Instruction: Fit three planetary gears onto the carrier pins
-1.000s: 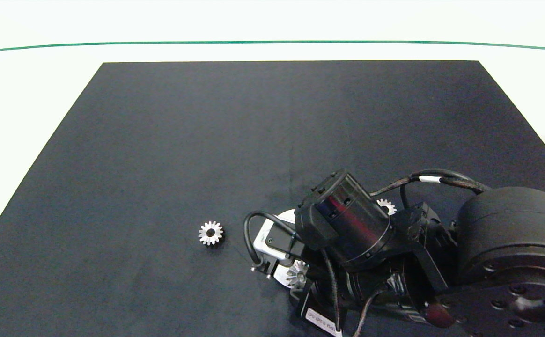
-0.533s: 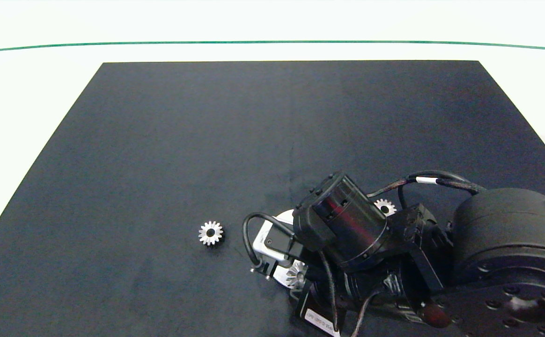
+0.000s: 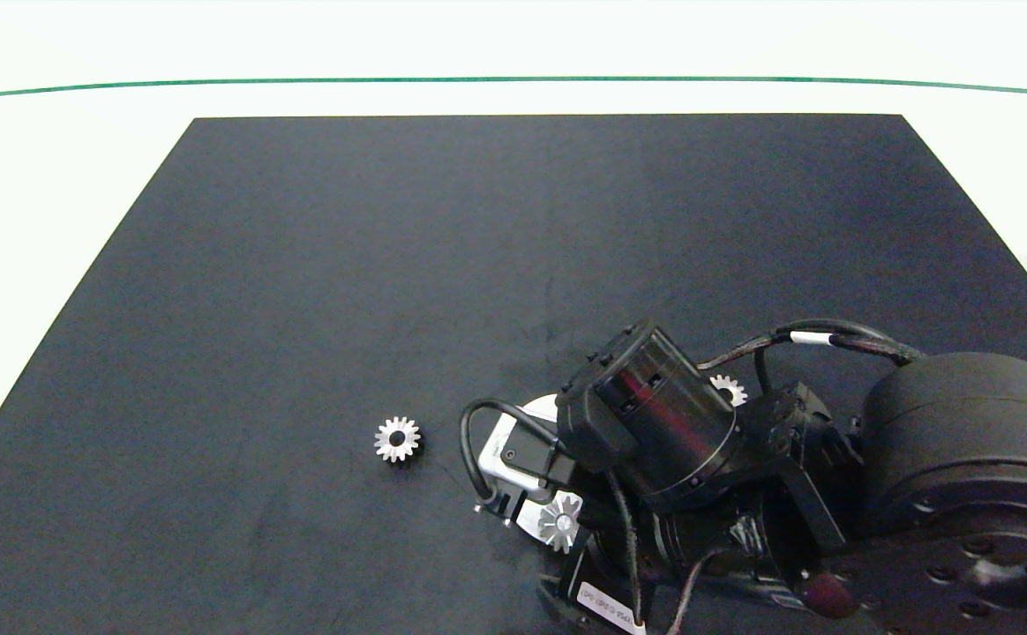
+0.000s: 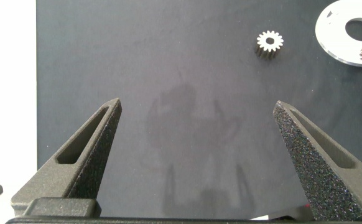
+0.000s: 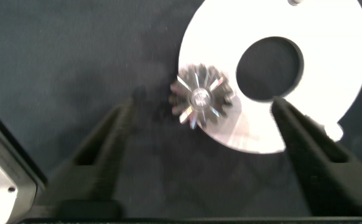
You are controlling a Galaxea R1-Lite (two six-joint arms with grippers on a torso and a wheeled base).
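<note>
**Right gripper spread above the white disc, one gear seated on a pin**

Right gripper (image 5: 196, 134) is being held just above the white disc (image 5: 330, 59), its two grey fingers wide apart and nothing being gripped between them. One planetary gear (image 5: 201, 99) is sitting on the disc near its rim, a pale pin end showing in its centre hole, just beside the disc's large central hole. In the head view this gear (image 3: 560, 521) is being shown at the disc's near edge, with the right arm covering most of the disc (image 3: 538, 407). A second gear (image 3: 726, 388) is being partly hidden behind the arm, on the far side of the disc; it is resting on the mat, off the disc. The third gear (image 3: 397, 438) is lying flat on the black mat (image 3: 390, 265), near the disc on its left side and apart from it.

Left gripper (image 4: 196, 134) is being kept over bare mat, well apart from the disc, fingers spread and empty.
</note>
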